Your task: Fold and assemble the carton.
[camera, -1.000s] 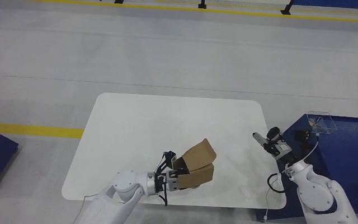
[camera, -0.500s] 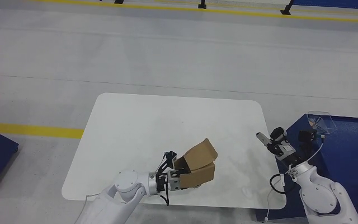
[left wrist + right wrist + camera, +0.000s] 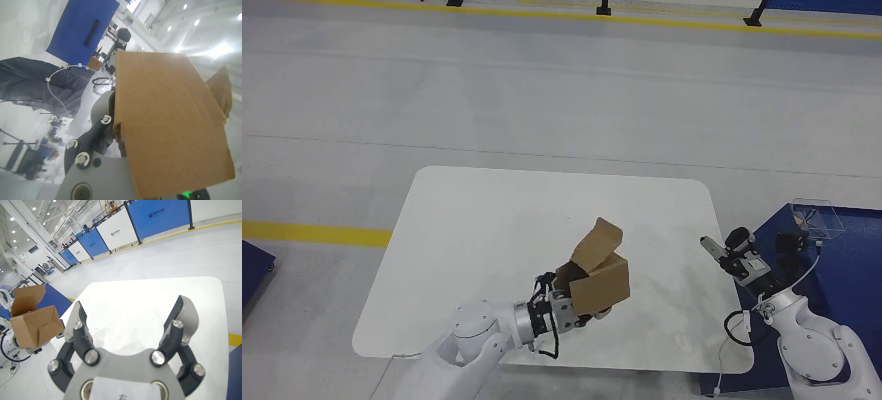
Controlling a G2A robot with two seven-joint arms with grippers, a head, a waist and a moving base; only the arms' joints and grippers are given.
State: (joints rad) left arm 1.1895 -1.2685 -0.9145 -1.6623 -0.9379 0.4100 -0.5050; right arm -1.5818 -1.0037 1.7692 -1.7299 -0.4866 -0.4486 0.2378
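White table (image 3: 492, 220) before me | blue cabinet (image 3: 842, 290), my right | clear box (image 3: 820, 218) on it | yellow floor line (image 3: 312, 233) | partitions (image 3: 157, 219)

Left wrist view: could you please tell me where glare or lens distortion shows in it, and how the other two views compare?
Left wrist view: the ceiling lamps flare into bright streaks above the carton. Right wrist view: the table glares near white beyond the open right pincer, and the row of partitions leans and curves with the wide lens. Top view: even light, no flare, floor lines close to straight.
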